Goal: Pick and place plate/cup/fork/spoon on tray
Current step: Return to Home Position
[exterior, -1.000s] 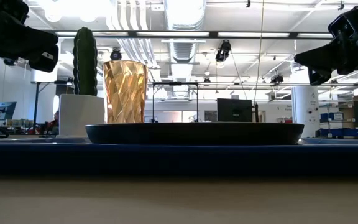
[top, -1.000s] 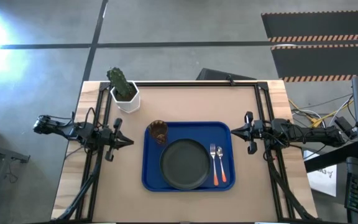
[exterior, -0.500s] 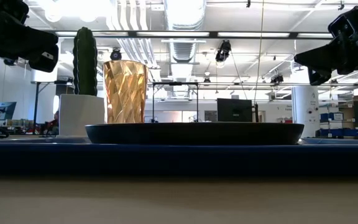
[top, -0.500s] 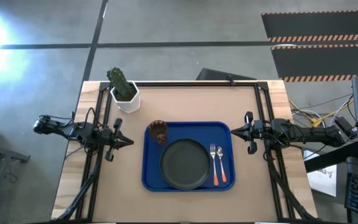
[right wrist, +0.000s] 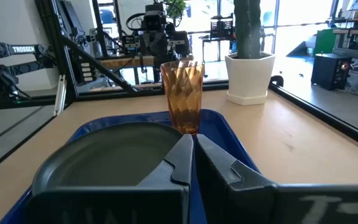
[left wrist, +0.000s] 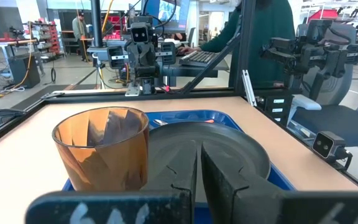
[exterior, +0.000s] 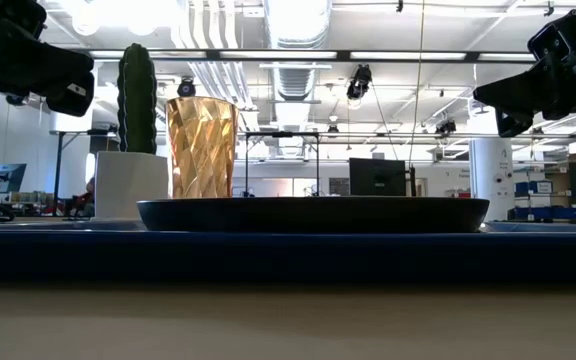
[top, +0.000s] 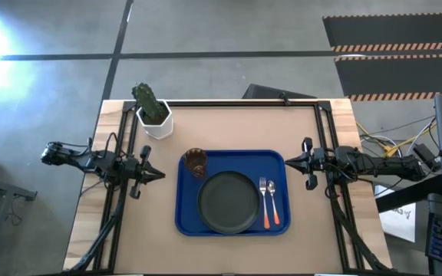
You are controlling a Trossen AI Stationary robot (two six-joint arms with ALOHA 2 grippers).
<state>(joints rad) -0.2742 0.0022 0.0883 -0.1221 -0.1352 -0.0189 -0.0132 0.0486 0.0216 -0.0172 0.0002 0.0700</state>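
Step in hand: going home, as I judge it, since everything asked for already sits on the tray [top: 276,160].
Left gripper [top: 158,175]: beside the tray's left edge, apart from it, fingers pressed together on nothing.
Right gripper [top: 290,160]: beside the tray's right edge, also apart, fingers closed and empty.
Plate [top: 229,202]: lies flat in the middle of the tray.
Cup [top: 196,162]: stands upright in the tray's far left corner, just beside the plate.
Fork [top: 263,193] and spoon [top: 272,195]: side by side on the tray, right of the plate, handles toward the near edge. I take the one nearer the plate for the fork, since from above tines and bowl are easy to tell apart.
Doing it well: I draw both arms straight back and outward, away from the tray, never across it. The cup is tall and light, so my left arm must give it room.
High view and, in part, left wrist view: the cutlery, which the plate's rim hides from the low view.
Wrist and high views: my fingers meeting, tip to tip.
Low view only: both grippers hang well above the table.
Off the tray: the cactus pot [top: 156,121], near the table's far left corner.
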